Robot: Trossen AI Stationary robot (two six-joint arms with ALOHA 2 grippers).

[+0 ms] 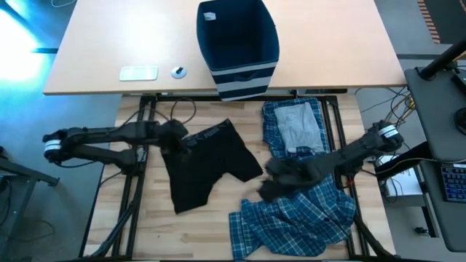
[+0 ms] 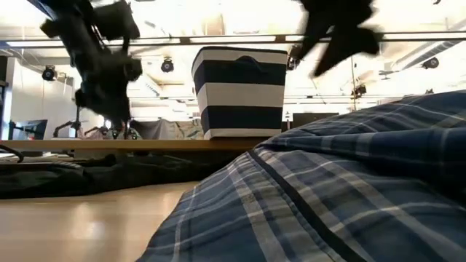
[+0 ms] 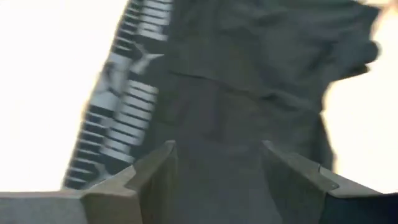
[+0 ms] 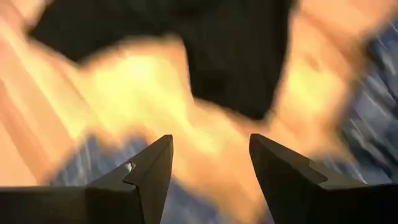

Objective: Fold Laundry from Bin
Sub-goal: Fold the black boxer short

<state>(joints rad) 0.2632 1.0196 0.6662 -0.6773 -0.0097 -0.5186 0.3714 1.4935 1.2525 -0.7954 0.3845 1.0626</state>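
Garments number four on the wooden table [image 1: 218, 233]: one pair of black shorts [image 1: 204, 164], one grey T-shirt [image 1: 301, 127] lying on a folded plaid piece [image 1: 277, 124], and one crumpled plaid heap [image 1: 298, 218]. One bin [image 1: 238, 45] stands upright on the farther desk [image 1: 109, 44], beyond both arms, navy fabric with pale stripes round its lower half, roughly rectangular and open-topped.

Left gripper [image 3: 217, 168] hovers over the shorts' waistband end, fingers apart with nothing between them; soft black cloth with a pale printed band lies just ahead of the fingertips. The shorts lie spread flat, with bare wood all round their legs.

Right gripper [image 4: 211, 162] hangs above the far edge of the plaid heap, fingers apart and empty, a black leg of the shorts just beyond them. The heap is rumpled, blue-and-white checked, and reaches the table's near edge.
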